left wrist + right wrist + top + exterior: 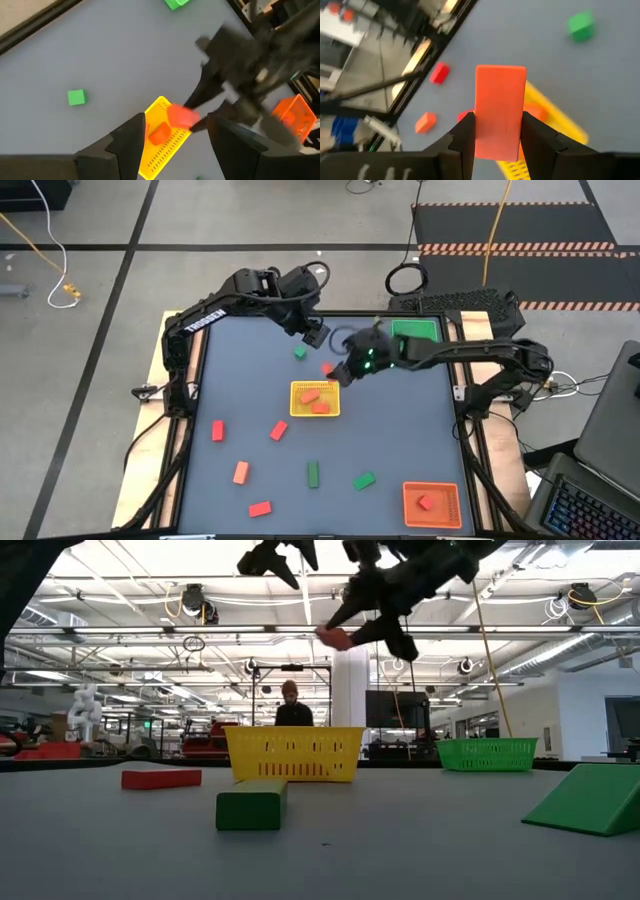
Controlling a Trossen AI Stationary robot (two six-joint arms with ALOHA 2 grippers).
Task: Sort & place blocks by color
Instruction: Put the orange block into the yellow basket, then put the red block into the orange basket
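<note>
One orange-red block (pixel 500 111) pinched in right hand (pixel 496 131) above yellow tray (pixel 314 399); left hand (pixel 170 145) spread.

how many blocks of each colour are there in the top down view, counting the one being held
green blocks: 3
red or orange-red blocks: 8
total: 11

The grey bench (pixel 400 440) carries a yellow tray (pixel 314 398) at centre, a green tray (pixel 416 330), an orange tray (pixel 432 502), and loose red, orange and green blocks (pixel 278 431) scattered about.
</note>
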